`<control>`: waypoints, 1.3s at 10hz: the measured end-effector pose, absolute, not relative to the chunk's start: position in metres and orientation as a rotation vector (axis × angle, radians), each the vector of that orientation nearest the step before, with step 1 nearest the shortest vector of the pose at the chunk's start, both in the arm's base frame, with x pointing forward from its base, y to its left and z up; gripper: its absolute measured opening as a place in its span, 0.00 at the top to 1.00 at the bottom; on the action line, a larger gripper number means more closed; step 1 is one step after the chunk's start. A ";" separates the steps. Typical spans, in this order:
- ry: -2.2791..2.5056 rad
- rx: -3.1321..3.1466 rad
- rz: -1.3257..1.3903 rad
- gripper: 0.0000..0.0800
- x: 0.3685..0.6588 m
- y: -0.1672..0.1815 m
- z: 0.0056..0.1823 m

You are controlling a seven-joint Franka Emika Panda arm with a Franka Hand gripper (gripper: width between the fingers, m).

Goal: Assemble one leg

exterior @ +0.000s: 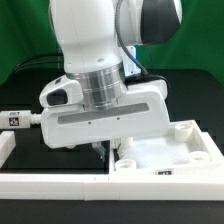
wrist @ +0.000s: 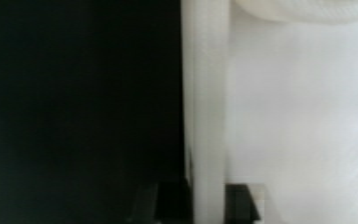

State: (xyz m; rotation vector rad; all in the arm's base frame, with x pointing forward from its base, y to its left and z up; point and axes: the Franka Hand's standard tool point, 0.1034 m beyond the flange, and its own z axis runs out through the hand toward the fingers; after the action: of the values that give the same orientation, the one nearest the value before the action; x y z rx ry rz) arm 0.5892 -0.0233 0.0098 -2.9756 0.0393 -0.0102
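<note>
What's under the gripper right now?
The wrist view shows the edge of the white panel under the gripper, black table beside it, a round socket beyond. The jaws are closed on something, most likely that edge.

A green backdrop [exterior: 198, 55] behind the black tabletop [exterior: 25, 88].

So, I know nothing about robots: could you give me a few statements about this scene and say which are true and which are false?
1. The tabletop is black. True.
2. The large flat white square plastic panel lies toward the exterior view's right. True.
3. The backdrop behind the arm is red. False: it is green.
4. The gripper holds the small chunky white plastic leg up in the air. False: that leg sits at the exterior view's left edge, apart from the gripper.
</note>
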 end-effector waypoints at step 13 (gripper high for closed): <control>0.053 -2.958 0.105 0.19 0.573 -0.010 0.055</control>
State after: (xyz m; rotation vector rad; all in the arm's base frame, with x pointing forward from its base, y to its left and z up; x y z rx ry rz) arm 0.5725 -0.0097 0.0550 -2.9577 0.0532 0.1052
